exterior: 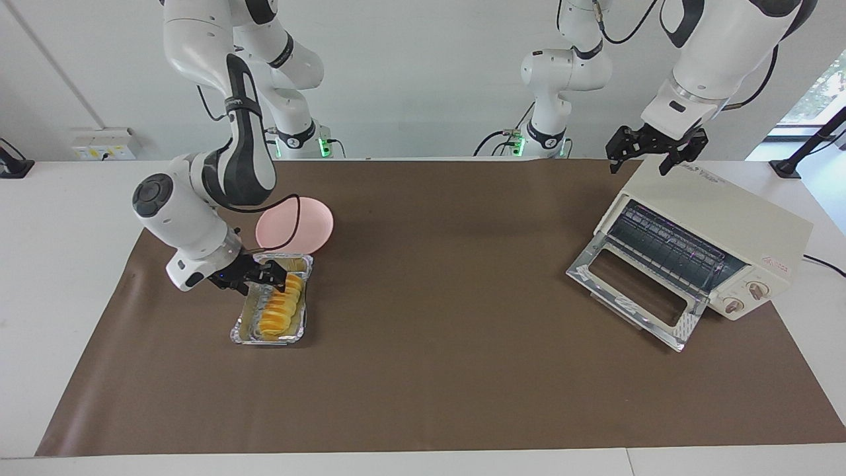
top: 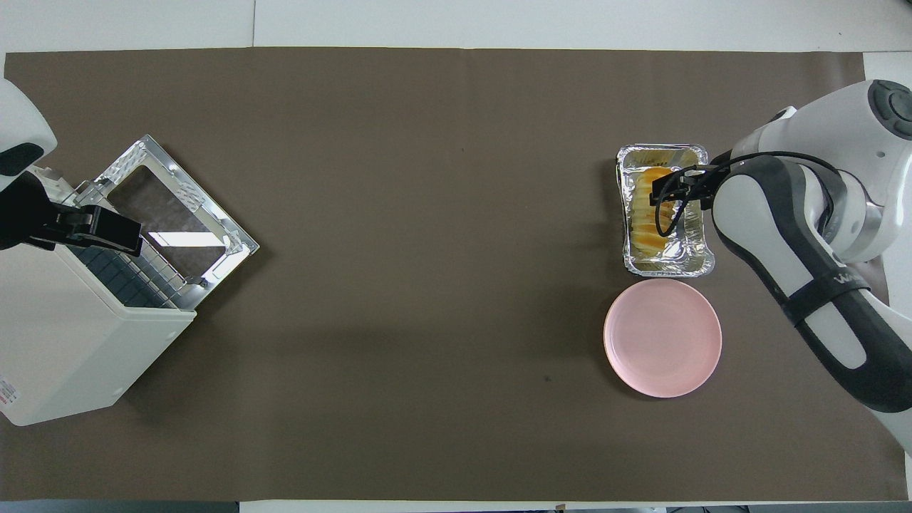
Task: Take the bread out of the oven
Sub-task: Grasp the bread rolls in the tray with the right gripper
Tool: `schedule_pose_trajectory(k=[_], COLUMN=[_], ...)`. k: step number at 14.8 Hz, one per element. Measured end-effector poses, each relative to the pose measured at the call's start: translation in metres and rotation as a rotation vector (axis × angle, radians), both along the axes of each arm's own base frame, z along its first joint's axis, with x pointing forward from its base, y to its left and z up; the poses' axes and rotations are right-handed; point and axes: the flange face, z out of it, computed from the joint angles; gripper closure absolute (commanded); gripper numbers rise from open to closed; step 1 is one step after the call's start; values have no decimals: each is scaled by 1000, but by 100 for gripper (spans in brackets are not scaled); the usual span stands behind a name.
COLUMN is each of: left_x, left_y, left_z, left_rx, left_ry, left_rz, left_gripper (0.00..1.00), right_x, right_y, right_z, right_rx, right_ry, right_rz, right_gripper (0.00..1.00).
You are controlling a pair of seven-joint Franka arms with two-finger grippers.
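Observation:
The bread (exterior: pixel 277 315) (top: pixel 647 234) lies in a crinkled foil tray (exterior: pixel 236 336) (top: pixel 707 262) on the brown mat, toward the right arm's end of the table. Just above the bread hangs my right gripper (exterior: pixel 272 277) (top: pixel 670 191), open and holding nothing. The cream oven (exterior: pixel 717 221) (top: pixel 64 342) stands at the left arm's end with its glass door (exterior: pixel 631 291) (top: pixel 178 214) dropped open and its wire rack bare. My left gripper (exterior: pixel 653 151) (top: pixel 92 229) waits open above the oven's top.
A round pink plate (exterior: pixel 310 221) (top: pixel 662 337) sits beside the tray, nearer to the robots. The brown mat (exterior: pixel 429 330) spreads wide between the tray and the oven. The oven's open door juts out over the mat.

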Motion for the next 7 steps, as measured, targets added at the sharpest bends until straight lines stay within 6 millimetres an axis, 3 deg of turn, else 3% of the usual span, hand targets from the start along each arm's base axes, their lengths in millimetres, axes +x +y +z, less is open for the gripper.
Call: schedule_pose_trajectory(k=[2,7], left_x=[0,0], left_y=[0,0], left_z=[0,0], left_rx=[0,0], left_ry=[0,0], left_rz=[0,0], left_gripper=[0,0], right_x=[1,2], right_y=[12,11], right_z=[-4,-38], right_rx=[-2,-7], right_ry=[-9,-24], right_rz=[-3,-18], right_gripper=[0,2])
